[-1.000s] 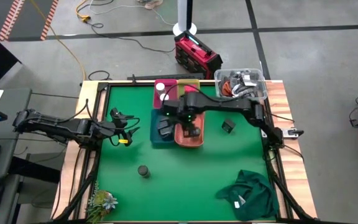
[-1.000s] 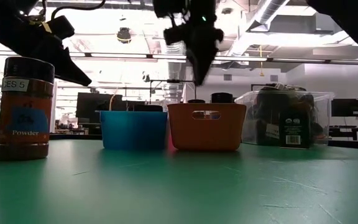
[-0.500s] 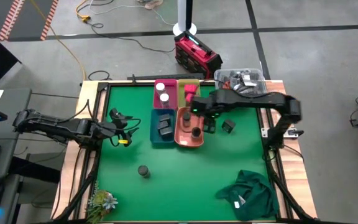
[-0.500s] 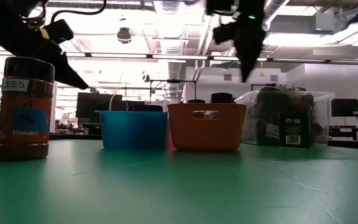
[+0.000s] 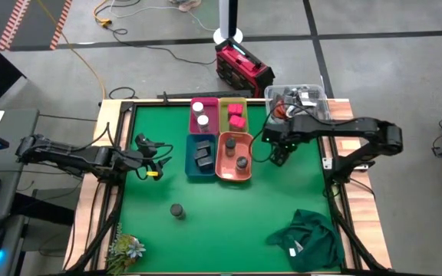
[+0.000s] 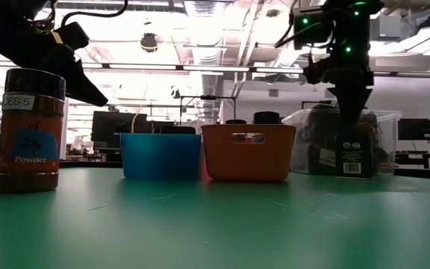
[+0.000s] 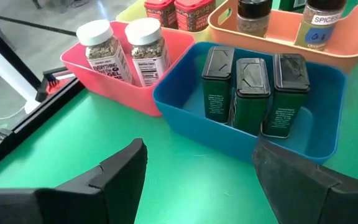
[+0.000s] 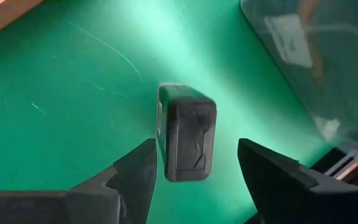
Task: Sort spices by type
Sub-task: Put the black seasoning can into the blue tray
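The left gripper (image 7: 194, 171) is spread wide over green table (image 7: 185, 174). Past it sits a blue bin (image 7: 253, 146) holding three dark tins (image 7: 250, 90) side by side. At its 10 o'clock a pink bin (image 7: 129, 93) holds two white-capped jars (image 7: 126, 50). At its 12 o'clock an orange bin (image 7: 278, 53) holds two round jars (image 7: 284, 15), with red blocks (image 7: 179, 9) behind in a yellow bin (image 7: 132, 9).

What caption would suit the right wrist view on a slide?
Right gripper, jaws open, poised over a dark rectangular tin standing alone on the green table beside the clear box.
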Tool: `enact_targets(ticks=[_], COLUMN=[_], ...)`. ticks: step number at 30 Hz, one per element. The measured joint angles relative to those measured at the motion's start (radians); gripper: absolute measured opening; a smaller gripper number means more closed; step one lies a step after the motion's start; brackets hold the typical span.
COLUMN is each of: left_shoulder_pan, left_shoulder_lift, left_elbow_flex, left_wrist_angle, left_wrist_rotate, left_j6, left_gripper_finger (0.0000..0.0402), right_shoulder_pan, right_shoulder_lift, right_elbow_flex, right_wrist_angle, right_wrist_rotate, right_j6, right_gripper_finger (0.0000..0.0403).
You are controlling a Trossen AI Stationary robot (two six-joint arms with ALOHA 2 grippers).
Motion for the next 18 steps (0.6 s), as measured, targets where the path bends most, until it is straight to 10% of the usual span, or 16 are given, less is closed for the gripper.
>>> enact_targets(ticks=[18], left_shoulder_pan=[0.0], left_shoulder_lift=[0.0], left_elbow_flex=[0.0], left_wrist_angle=[-0.009], left_wrist_rotate=[0.017], left_j6=[-0.012], left_gripper_finger=[0.0281], right_shoulder_pan=[-0.006], right_shoulder_lift=[-0.007], right_elbow_flex=[-0.151], right_wrist_angle=[0.189], right_wrist_rotate=[-0.027], right_j6=[0.032], right_gripper_finger=[0.0237])
